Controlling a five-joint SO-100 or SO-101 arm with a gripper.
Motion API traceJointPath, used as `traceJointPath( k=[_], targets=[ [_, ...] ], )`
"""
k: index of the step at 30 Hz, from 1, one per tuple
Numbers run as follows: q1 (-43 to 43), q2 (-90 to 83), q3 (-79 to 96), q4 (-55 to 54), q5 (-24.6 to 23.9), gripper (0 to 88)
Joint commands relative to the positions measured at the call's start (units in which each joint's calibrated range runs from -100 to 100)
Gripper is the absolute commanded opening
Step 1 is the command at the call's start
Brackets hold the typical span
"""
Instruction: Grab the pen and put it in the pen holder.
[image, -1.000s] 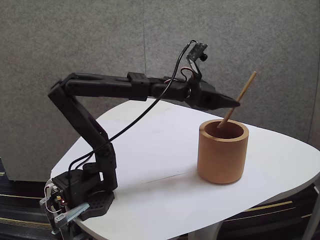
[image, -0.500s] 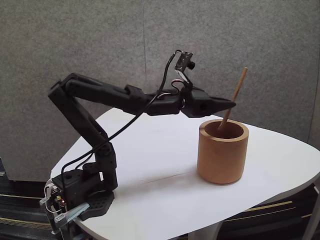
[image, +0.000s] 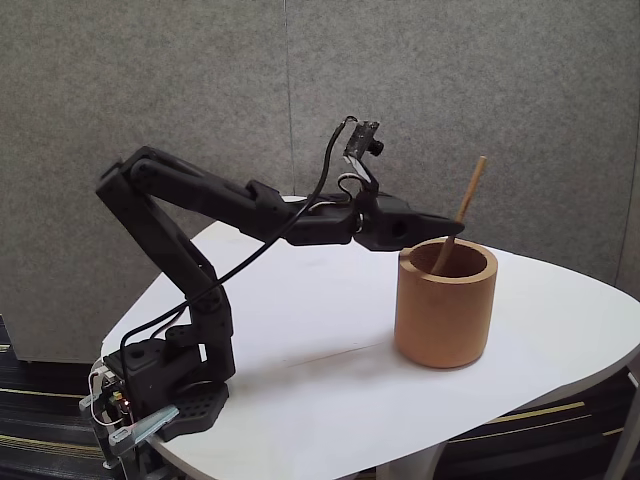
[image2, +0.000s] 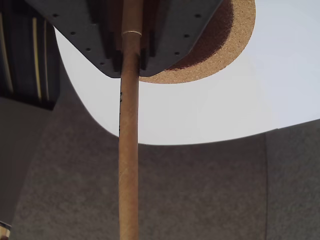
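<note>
The pen (image: 467, 197) is a thin tan stick standing steeply, its lower end inside the pen holder (image: 445, 303), a thick tan-brown cup on the white table. My gripper (image: 452, 231) reaches in from the left, just above the cup's rim, and is shut on the pen. In the wrist view the pen (image2: 128, 150) runs straight down the frame from between the dark fingers (image2: 165, 35), with the holder's cork-like rim (image2: 220, 50) behind them.
The white table (image: 320, 300) has a rounded edge near the cup on the right. My arm's base (image: 160, 385) is clamped at the table's front left corner. A grey wall (image: 500, 100) stands behind.
My gripper has lowered and drawn slightly left toward the cup's rim. The pen has gone deeper into the holder and stands more upright.
</note>
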Motion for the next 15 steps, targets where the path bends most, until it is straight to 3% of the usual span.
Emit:
traceJointPath(
  k=[1,6,15],
  targets=[
    [-0.11,-0.13,-0.45,-0.59,0.63,0.6],
    [-0.11,-0.13,0.81,-0.51,6.21,0.6],
    [-0.70,-0.22,1.17,-0.51,6.48,0.6]
  ],
)
